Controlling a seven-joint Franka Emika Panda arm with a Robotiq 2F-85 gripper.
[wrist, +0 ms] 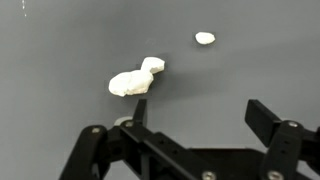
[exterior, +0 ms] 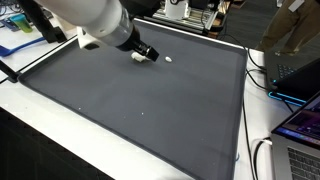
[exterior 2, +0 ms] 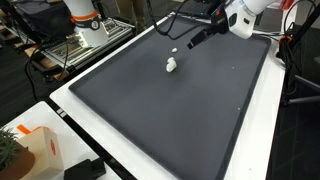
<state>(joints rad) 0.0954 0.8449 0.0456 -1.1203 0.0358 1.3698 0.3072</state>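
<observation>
Dark grey mat [exterior 2: 150, 110] covers the workspace. Gripper [wrist: 200, 125] is spread wide and empty, hovering just short of white lump [wrist: 135, 80], which lies on the mat ahead of one finger [wrist: 139, 110], off-centre. Small white crumb [wrist: 204, 38] sits beyond. Risk: coming straight down, that finger likely lands on the lump and shoves it aside.

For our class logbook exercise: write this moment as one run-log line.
gripper: open, holds nothing | nearest: white lump on grey mat | small white bit beyond
</observation>
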